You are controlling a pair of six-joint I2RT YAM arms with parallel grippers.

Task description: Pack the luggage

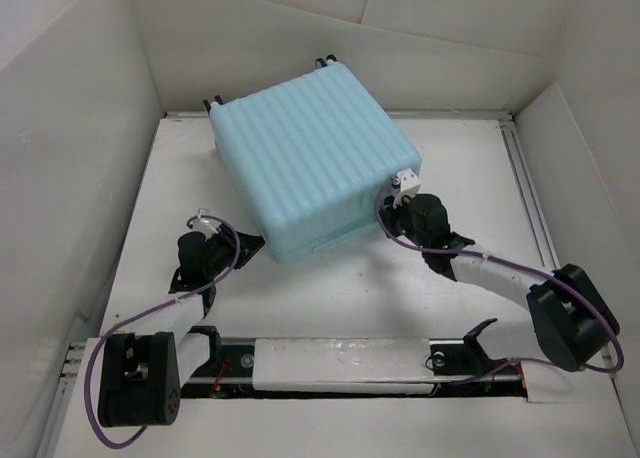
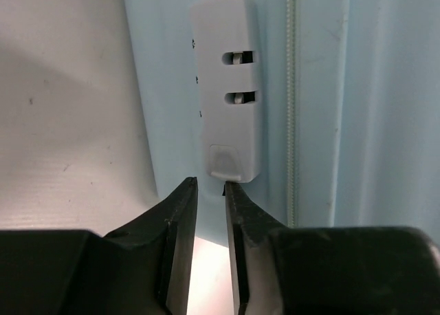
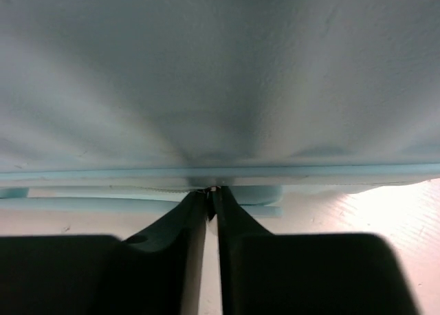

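The luggage [image 1: 310, 158] is a large pale aqua ribbed suitcase, closed, lying flat and turned at an angle on the white table. My left gripper [image 1: 247, 244] sits at its near-left corner. In the left wrist view the gripper [image 2: 211, 184] is slightly open and empty, its tips just below the pale lock panel [image 2: 227, 88], with the zipper line [image 2: 292, 102] to the right. My right gripper [image 1: 388, 204] is at the suitcase's near-right side. In the right wrist view the gripper [image 3: 212, 192] is shut on a small zipper pull [image 3: 214, 188] at the seam under the shell [image 3: 220, 74].
White walls [image 1: 70, 178] enclose the table on the left, back and right. The caster wheels [image 1: 325, 61] stick out at the suitcase's far edge. A white rail [image 1: 340, 363] runs along the near edge between the arm bases.
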